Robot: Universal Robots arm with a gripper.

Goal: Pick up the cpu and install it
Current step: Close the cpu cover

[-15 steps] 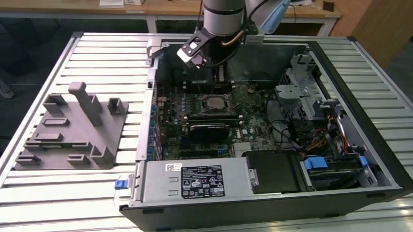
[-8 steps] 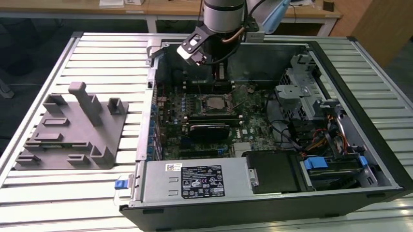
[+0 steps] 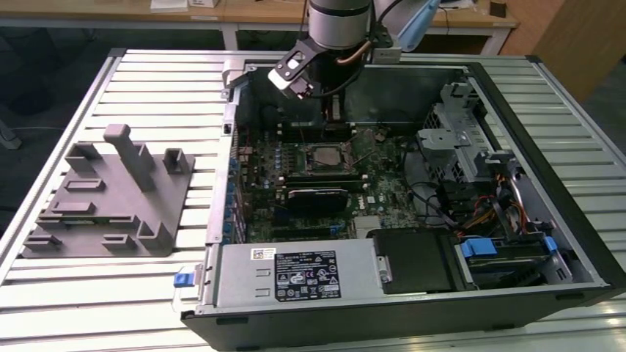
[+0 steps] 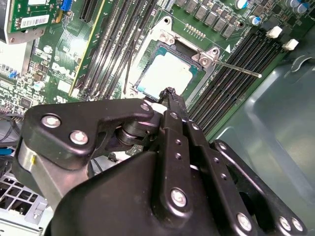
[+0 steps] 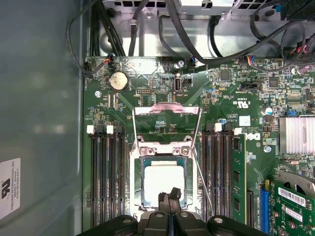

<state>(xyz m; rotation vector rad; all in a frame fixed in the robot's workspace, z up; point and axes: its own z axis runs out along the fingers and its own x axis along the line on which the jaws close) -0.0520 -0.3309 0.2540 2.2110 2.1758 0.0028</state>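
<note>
- Exterior view: my gripper (image 3: 330,117) hangs inside the open computer case (image 3: 547,147), just above the cpu (image 3: 325,155) on the motherboard (image 3: 391,194).
- Second wrist view: my fingertips (image 4: 170,96) are pressed together with nothing between them, at the cpu's edge. I cannot tell if they touch it.
- First wrist view: the cpu lies flat in its socket (image 5: 141,182). The load plate (image 5: 167,110) is tipped open and the lever (image 5: 203,172) is unlatched.
- Judgement: the chip is seated but not yet clamped. Clamping calls for pressing the plate down squarely.

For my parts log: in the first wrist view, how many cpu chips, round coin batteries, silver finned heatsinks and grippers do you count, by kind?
cpu: 1
round coin battery: 1
silver finned heatsink: 1
gripper: 1
Total: 4
</note>
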